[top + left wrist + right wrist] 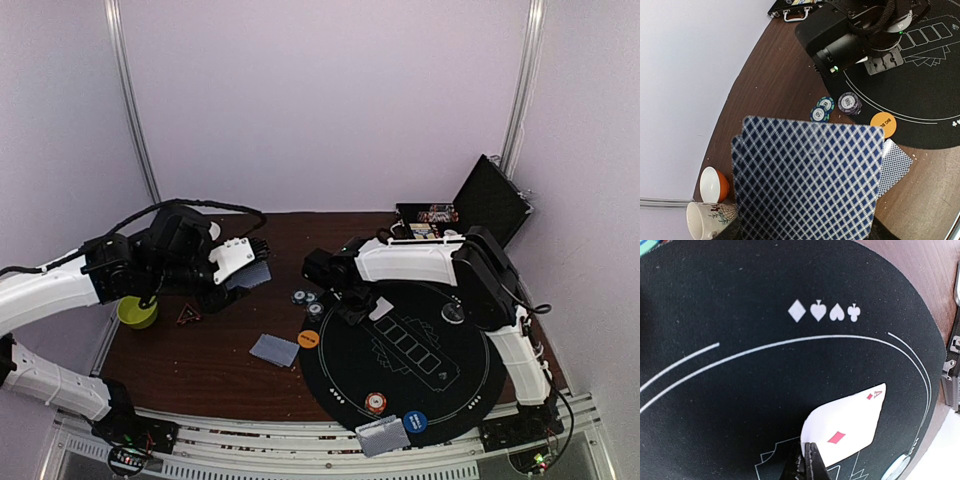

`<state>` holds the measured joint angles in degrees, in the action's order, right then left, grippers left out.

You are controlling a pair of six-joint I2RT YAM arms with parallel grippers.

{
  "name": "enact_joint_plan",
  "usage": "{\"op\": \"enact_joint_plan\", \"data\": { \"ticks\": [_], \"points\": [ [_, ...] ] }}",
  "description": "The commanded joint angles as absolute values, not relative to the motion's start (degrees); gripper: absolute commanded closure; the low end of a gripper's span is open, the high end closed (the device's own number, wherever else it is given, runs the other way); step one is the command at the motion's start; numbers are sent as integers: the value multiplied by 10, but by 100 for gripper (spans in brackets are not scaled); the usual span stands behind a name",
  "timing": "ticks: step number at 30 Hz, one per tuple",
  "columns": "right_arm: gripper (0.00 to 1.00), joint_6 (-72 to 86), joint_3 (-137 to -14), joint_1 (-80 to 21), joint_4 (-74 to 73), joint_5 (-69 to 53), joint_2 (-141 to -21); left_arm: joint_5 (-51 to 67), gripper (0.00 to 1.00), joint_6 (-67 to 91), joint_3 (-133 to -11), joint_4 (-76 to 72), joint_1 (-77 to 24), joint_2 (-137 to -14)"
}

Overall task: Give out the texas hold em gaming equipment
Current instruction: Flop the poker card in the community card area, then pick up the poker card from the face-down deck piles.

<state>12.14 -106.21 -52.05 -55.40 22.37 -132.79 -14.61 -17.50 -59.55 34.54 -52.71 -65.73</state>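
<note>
2 arms are busy in the top view. The left gripper [250, 268] hangs over the table [200, 370], left of the round black mat [440, 390], and is clamped on a fan of cards [258, 278]. The right gripper [350, 308] sits low at the mat's far-left rim. 1 card pile [274, 349] lies on the wood beside an orange disc [308, 338]. Another pile [382, 436] lies at the mat's near edge, by a blue disc [417, 421] and a striped chip [375, 403].

In the left wrist view the fan fills the lower middle of the frame, chequered backs towards the camera, hiding the gripper's own fingers. 3 poker chips [823, 106] lie below on the wood.

In the right wrist view the gripper is narrowed onto the corner of an ace of diamonds [847, 422], face up above the mat. I cannot tell whether it touches.

The step in hand looks like dealing. Next, the ace likely needs lowering flat before release, and the fan needs carrying to an unserved seat.
</note>
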Motion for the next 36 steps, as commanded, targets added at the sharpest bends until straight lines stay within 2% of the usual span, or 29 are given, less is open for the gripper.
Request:
{"op": "enact_joint_plan", "data": {
  "ticks": [1, 7, 10, 12, 20, 25, 30, 36],
  "points": [
    [100, 146, -1058, -517, -552, 187, -1346, -155, 39, -180, -589, 319, -527, -642],
    [100, 150, -1057, -517, -556, 174, -1346, -155, 39, -180, -589, 319, -527, -643],
    [84, 153, -1056, -517, -552, 151, -1336, -155, 39, -181, -588, 319, -526, -642],
    [78, 154, -1056, -517, -548, 136, -1324, -156, 39, -181, -588, 318, -526, -642],
    [69, 134, -1038, -517, -510, 24, -1248, -158, 39, -184, -589, 317, -527, -644],
    [66, 134, -992, -483, -502, 22, -1178, -157, 39, -184, -588, 317, -526, -642],
    [68, 148, -938, -395, -467, 53, -1155, -153, 39, -183, -587, 315, -527, -642],
    [84, 109, -986, -355, -490, 143, -1238, -155, 39, -183, -586, 315, -527, -639]
  ]
}}
